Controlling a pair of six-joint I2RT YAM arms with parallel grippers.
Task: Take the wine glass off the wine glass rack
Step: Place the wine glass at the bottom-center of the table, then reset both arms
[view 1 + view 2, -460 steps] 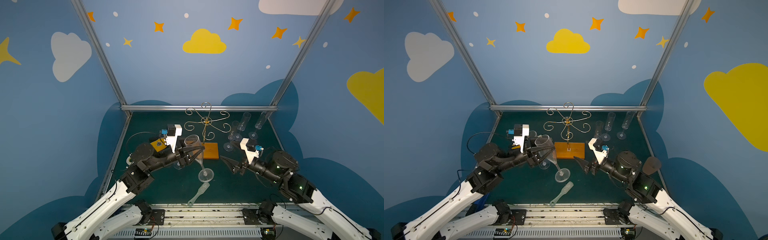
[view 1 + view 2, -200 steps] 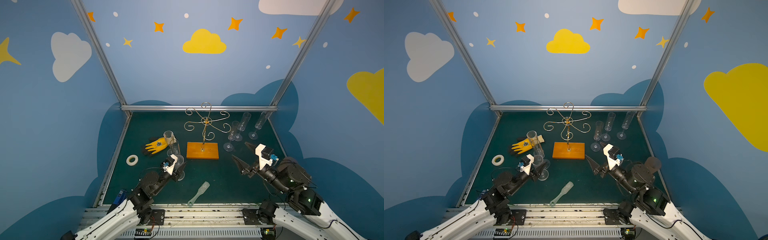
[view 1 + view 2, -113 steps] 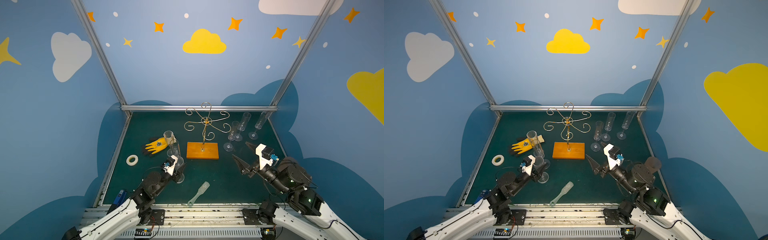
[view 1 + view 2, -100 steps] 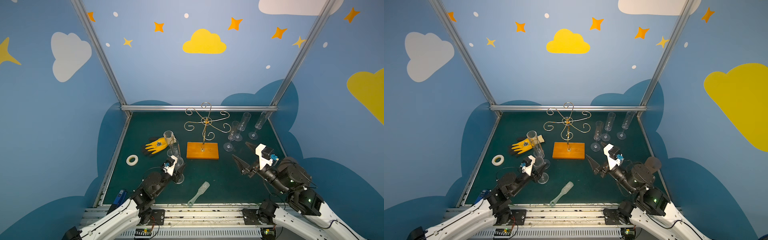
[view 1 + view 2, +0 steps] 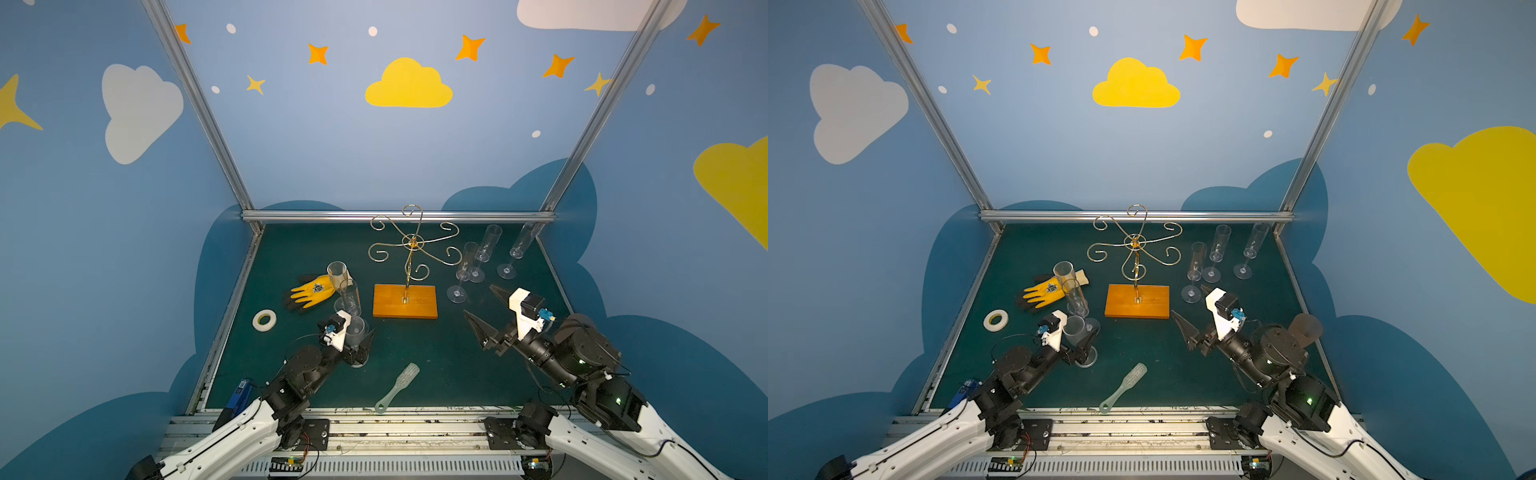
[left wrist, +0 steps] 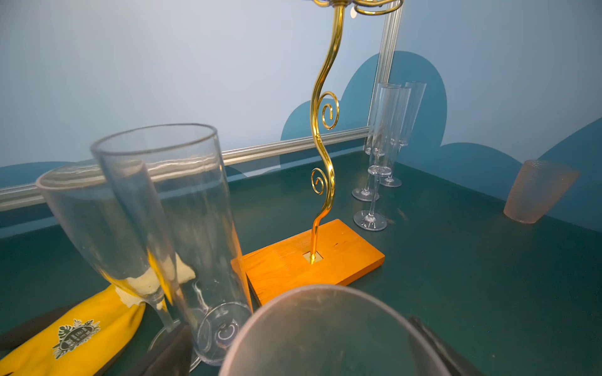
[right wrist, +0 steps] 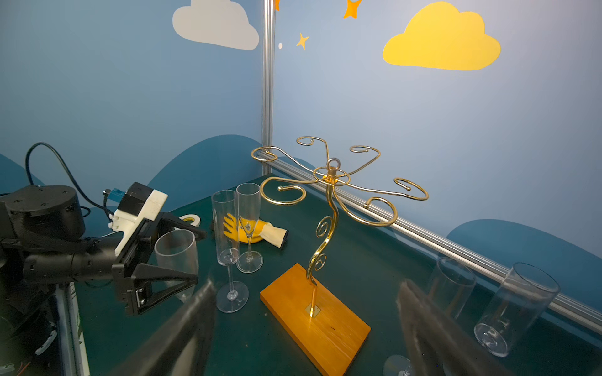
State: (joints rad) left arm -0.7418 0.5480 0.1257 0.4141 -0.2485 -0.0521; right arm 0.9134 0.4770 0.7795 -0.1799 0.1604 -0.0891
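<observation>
The wine glass rack point(image 5: 411, 245), gold wire on an orange base point(image 5: 405, 301), stands mid-table with nothing hanging from its arms point(image 7: 338, 182). A clear wine glass point(image 5: 356, 330) point(image 7: 177, 257) stands upright on the green mat at the front left. My left gripper point(image 5: 357, 338) is open, one finger on each side of the glass bowl. In the left wrist view the glass rim point(image 6: 325, 325) fills the space between the fingers. To the right of the rack, my right gripper point(image 5: 478, 299) point(image 7: 306, 286) hangs open and empty, pointing at the base.
Two tall flutes point(image 5: 345, 282) stand by a yellow glove point(image 5: 313, 291), just behind the left gripper. Three more flutes point(image 5: 482, 253) stand at the back right. A tape roll point(image 5: 264, 320), a translucent brush point(image 5: 397, 388) and a frosted cup point(image 5: 1306, 328) lie around.
The left arm has carried the glass down from beside the rack to the mat at the front left, and its jaws have since spread apart. The right arm drew back earlier and now stays still.
</observation>
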